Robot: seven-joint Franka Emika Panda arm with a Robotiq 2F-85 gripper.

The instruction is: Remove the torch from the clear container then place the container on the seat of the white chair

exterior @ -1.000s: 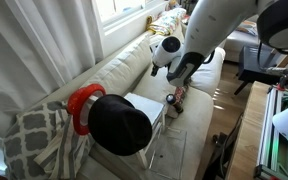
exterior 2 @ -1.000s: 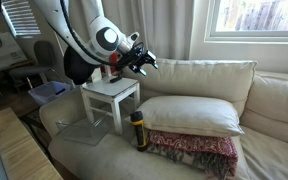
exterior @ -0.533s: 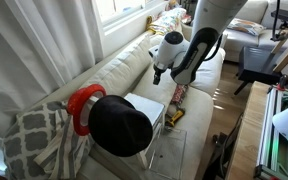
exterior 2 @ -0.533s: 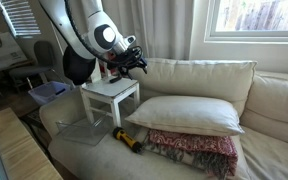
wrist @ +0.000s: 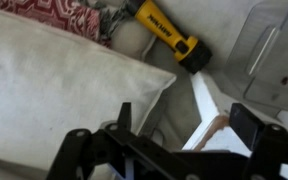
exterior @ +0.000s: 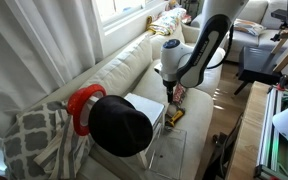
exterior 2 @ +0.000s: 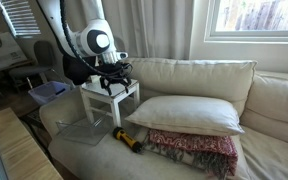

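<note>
With the torch point(exterior 2: 130, 142) out on the white sofa point(exterior 2: 199, 75), we are hovering the claw point(exterior 2: 114, 83) wide and empty (above the table point(exterior 2: 96, 90)), next needing what seems the clear container point(exterior 2: 84, 131).

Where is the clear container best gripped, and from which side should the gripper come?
Probably at a rim of the clear container, from straight above, with one finger inside the wall and one outside. It lies flat and shallow on the seat of the white sofa and looks too wide to span.

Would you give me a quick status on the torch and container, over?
Gripper open, empty, above small white table. Torch lying on seat, outside clear container. Table close beside container.
</note>
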